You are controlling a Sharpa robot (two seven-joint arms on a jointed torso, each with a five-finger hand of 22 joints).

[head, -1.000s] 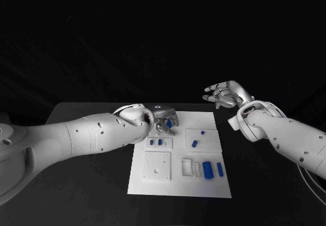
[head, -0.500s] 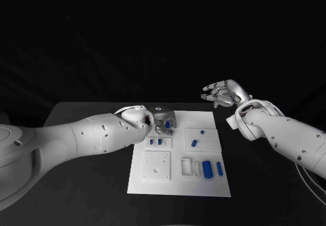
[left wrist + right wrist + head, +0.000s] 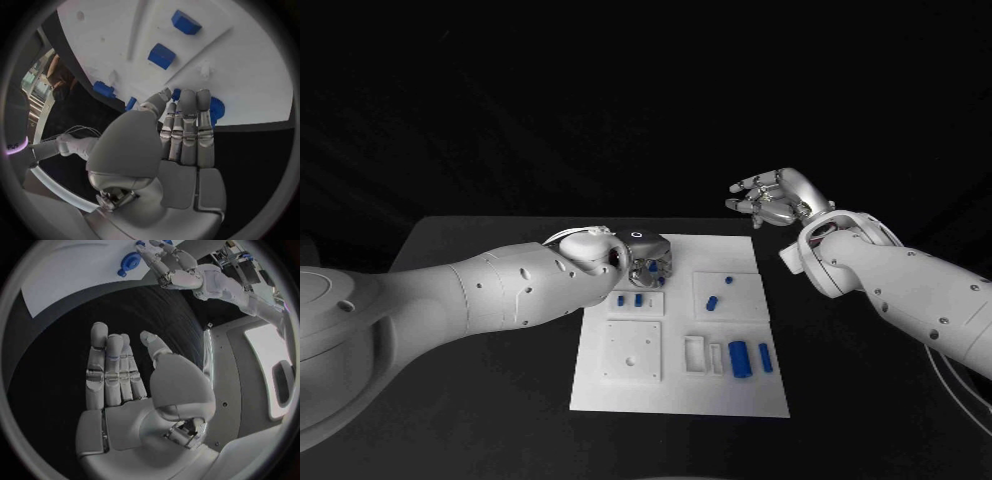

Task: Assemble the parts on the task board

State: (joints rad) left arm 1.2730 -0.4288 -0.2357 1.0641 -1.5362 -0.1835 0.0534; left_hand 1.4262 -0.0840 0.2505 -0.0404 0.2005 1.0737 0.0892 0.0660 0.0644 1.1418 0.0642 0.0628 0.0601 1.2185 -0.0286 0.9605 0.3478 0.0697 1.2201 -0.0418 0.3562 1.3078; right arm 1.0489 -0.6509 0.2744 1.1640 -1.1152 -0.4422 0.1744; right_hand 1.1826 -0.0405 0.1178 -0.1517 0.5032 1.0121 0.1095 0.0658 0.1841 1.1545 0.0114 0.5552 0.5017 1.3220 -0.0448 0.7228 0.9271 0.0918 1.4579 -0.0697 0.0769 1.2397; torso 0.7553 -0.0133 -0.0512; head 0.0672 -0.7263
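Observation:
The white task board (image 3: 678, 392) lies in the middle of the black table. My left hand (image 3: 643, 262) hovers low over its far left corner, fingers curled and side by side (image 3: 187, 125). A round blue part (image 3: 216, 109) lies at the board's edge right beside those fingertips; it also shows under the hand (image 3: 653, 267) and from the right wrist (image 3: 128, 261). I cannot tell whether the fingers touch it. My right hand (image 3: 776, 199) is raised beyond the board's far right corner, fingers apart and empty (image 3: 125, 385).
Two small blue pieces (image 3: 629, 300) stand in a recessed field near the left hand. Two more (image 3: 713, 303) (image 3: 730, 281) lie in the field to their right. Two longer blue parts (image 3: 738, 359) (image 3: 766, 358) sit beside two white rectangular frames (image 3: 633, 352).
My left hand has moved lower over the round blue part. The right hand has barely moved.

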